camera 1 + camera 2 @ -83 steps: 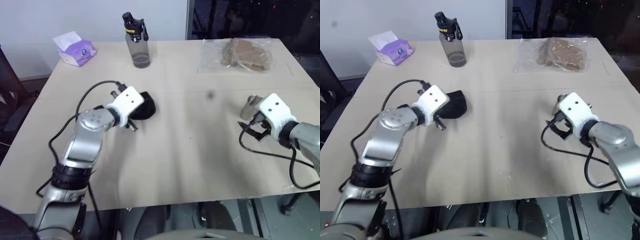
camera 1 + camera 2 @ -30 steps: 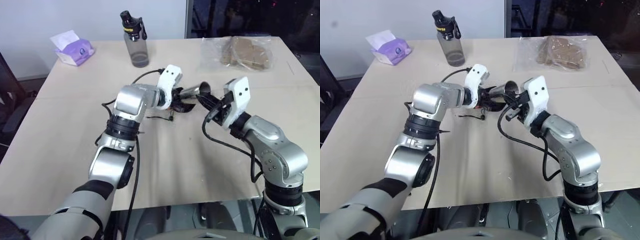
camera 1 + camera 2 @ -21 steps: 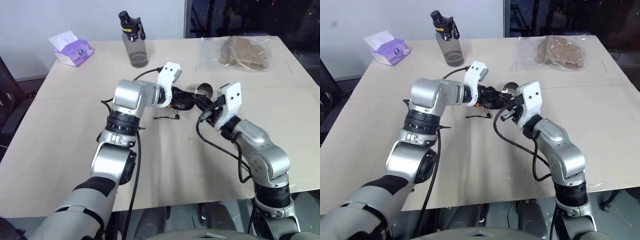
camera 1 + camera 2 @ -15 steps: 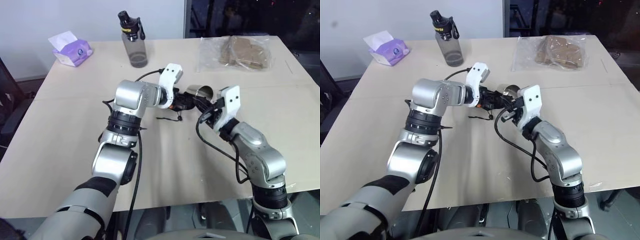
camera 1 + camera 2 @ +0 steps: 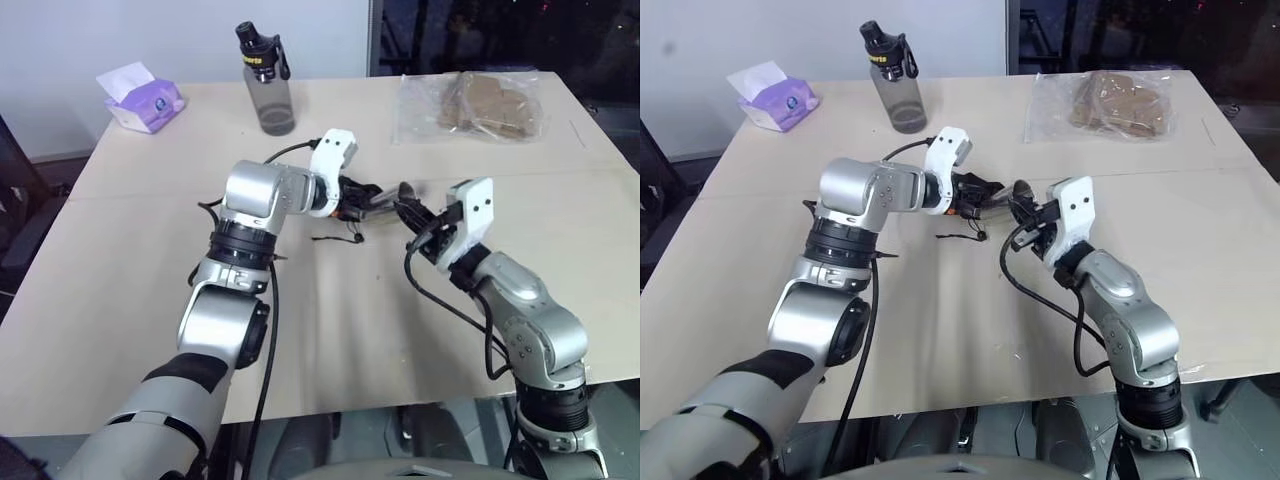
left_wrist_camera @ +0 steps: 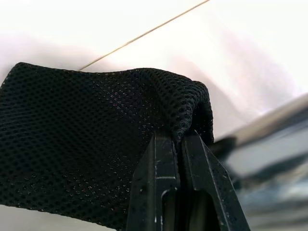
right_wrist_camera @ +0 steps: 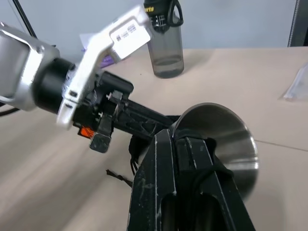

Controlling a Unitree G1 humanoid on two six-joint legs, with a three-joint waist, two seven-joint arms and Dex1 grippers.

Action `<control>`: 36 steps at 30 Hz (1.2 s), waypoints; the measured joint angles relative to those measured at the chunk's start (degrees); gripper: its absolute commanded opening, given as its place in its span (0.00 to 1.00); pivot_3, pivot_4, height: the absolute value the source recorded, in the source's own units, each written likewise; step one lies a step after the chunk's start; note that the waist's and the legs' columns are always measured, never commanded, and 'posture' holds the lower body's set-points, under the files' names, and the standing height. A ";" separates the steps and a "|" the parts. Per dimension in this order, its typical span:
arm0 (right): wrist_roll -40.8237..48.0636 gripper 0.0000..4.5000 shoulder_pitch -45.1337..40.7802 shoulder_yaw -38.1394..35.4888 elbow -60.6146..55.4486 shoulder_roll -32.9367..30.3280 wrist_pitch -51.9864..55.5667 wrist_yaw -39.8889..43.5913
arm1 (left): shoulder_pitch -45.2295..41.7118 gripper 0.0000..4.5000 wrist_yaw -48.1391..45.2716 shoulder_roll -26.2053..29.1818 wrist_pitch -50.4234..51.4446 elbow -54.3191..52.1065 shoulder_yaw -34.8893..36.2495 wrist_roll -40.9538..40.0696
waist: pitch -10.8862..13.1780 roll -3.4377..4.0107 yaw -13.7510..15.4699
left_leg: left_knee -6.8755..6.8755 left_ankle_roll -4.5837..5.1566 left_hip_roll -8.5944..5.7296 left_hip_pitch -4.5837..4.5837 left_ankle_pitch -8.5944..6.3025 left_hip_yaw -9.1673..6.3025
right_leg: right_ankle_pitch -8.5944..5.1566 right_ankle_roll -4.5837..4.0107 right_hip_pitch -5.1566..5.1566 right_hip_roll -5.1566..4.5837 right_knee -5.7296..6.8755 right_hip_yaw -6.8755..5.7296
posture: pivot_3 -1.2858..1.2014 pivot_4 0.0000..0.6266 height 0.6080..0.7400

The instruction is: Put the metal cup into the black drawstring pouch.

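The black drawstring pouch [image 6: 86,134] is a mesh fabric bag held up over the middle of the table, with my left gripper [image 6: 180,137] shut on a fold at its mouth. Its thin cord [image 5: 335,237] dangles down to the tabletop. The metal cup [image 7: 226,139] is a shiny steel tumbler tipped on its side, its mouth facing away from the pouch. My right gripper [image 7: 172,137] is shut on its rim. In the eye views the cup [image 5: 1021,189] sits right against the pouch, between my left gripper [image 5: 360,205] and my right gripper [image 5: 410,213].
A grey bottle with a black cap [image 5: 268,85] stands at the back of the table. A purple tissue pack [image 5: 145,100] lies at the back left, and a clear plastic bag with brown contents [image 5: 480,105] at the back right.
My right gripper has risen a little with the cup, which now sits higher and closer against the pouch. The left gripper has moved to the right with the pouch.
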 measured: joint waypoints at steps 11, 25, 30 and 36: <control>-0.31 0.00 -1.04 -2.58 9.46 6.06 -5.89 -2.32 | 1.47 0.00 -1.23 2.75 4.15 -4.38 -1.26 -2.83 | 0.00 0.00 -0.05 | -0.01 -0.01 0.01 0.01 0.00 -0.09 | 0.00 0.00 -0.01 0.00 0.00 0.05 | 0.52 0.24 1.00; 4.60 0.61 3.42 -2.26 0.40 -5.33 6.27 2.12 | 4.30 0.00 -0.50 4.93 4.00 -7.12 -3.11 -3.27 | -0.01 0.02 -0.11 | -0.01 0.01 -0.02 -0.01 0.00 -0.12 | 0.00 0.00 0.01 -0.03 -0.01 0.05 | 0.52 0.24 1.00; 10.30 0.61 8.37 -9.68 -10.52 -12.67 16.73 1.74 | 5.56 0.00 0.24 5.58 4.05 -8.51 -2.67 -3.31 | -0.01 0.02 0.02 | -0.02 0.07 0.01 0.00 -0.04 -0.07 | 0.00 0.00 -0.01 0.00 -0.01 0.06 | 0.52 0.24 1.00; 14.04 0.61 8.47 -12.65 -11.09 -11.64 20.97 -0.54 | 5.90 0.00 0.28 5.56 4.04 -9.46 -2.68 -3.37 | -0.01 0.02 0.17 | 0.02 0.24 0.03 0.05 -0.14 -0.01 | 0.00 0.00 0.04 0.01 0.04 0.08 | 0.52 0.24 1.00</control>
